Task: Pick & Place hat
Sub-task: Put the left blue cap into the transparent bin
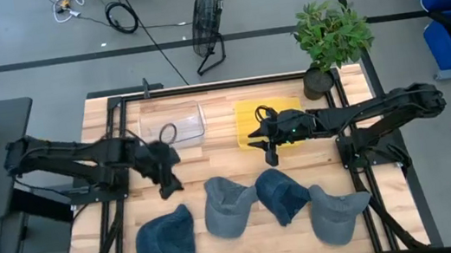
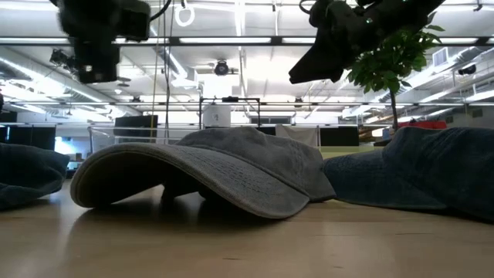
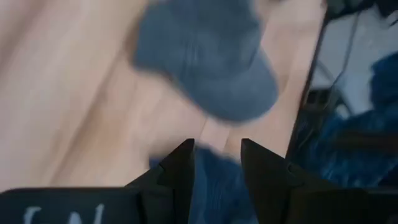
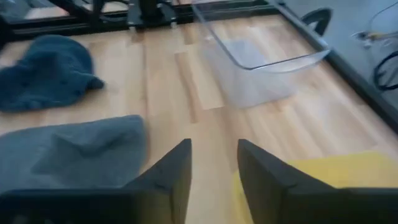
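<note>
Several caps lie brim-down or crumpled along the table's near edge: a dark blue cap (image 1: 166, 237), a grey cap (image 1: 227, 203) (image 2: 208, 174), another dark blue cap (image 1: 282, 193) (image 2: 432, 170) and a second grey cap (image 1: 337, 210). My left gripper (image 1: 167, 182) (image 3: 214, 165) hovers open above the table, between the clear bin and the left dark blue cap, touching nothing. My right gripper (image 1: 267, 143) (image 4: 211, 162) hangs open over the near edge of the yellow mat (image 1: 270, 119), also clear of everything. In the low view both grippers sit high above the caps.
A clear plastic bin (image 1: 173, 125) (image 4: 261, 62) stands at the far left of the table beside the yellow mat (image 4: 311, 180). A potted plant (image 1: 332, 38) stands at the far right corner. Bare wood (image 1: 212, 159) lies between the bins and the row of caps.
</note>
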Tool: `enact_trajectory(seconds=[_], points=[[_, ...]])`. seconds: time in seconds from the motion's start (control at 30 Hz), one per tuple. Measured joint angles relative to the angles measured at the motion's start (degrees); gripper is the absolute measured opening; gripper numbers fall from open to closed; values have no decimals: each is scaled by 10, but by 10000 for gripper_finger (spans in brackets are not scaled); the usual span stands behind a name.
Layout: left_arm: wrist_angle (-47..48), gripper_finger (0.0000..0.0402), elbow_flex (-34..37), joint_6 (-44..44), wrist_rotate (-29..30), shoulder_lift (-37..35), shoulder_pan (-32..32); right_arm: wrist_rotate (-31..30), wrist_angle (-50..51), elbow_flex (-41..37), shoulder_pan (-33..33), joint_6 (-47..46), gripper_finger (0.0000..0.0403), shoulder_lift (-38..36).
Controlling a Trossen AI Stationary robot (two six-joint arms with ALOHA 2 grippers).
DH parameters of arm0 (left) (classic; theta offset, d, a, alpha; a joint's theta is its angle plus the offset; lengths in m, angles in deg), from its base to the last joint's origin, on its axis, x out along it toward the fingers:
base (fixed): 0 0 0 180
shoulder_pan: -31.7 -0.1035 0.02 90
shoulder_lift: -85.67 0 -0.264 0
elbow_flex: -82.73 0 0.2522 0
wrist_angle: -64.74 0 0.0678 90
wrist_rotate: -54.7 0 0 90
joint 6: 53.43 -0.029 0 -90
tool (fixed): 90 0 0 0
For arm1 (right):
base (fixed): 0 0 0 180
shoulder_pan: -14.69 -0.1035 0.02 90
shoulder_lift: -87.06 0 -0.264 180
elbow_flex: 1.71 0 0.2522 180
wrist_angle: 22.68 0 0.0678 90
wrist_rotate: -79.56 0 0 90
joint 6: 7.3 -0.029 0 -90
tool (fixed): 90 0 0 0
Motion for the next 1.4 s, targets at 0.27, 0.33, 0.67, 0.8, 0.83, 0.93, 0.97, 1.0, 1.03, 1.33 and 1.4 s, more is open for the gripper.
enact_trajectory(seconds=[0.27,0.33,0.67,0.8,0.83,0.93,0.97,1.0,1.03,1.33,1.4], points=[[9,171,0,-3,52,78,119,-11,-5,0,0,22,188,0],[7,184,0,31,57,95,137,-11,-4,0,0,22,193,0],[9,208,0,157,85,171,232,-11,-3,0,0,34,190,0],[10,208,0,184,106,210,252,-11,-3,0,0,35,189,0],[9,208,0,191,116,221,255,-11,-3,0,0,35,189,0],[7,207,0,216,136,257,262,-11,-3,0,0,35,189,0],[3,205,0,217,136,268,262,-11,-3,0,0,35,189,0],[1,199,0,214,136,279,264,-11,-3,0,0,35,189,0],[1,189,-1,207,135,287,266,-11,-3,0,0,35,189,0],[82,20,-46,180,127,270,246,-11,-4,0,0,33,189,0],[147,22,-86,148,147,257,235,-11,-4,0,0,33,189,0]])
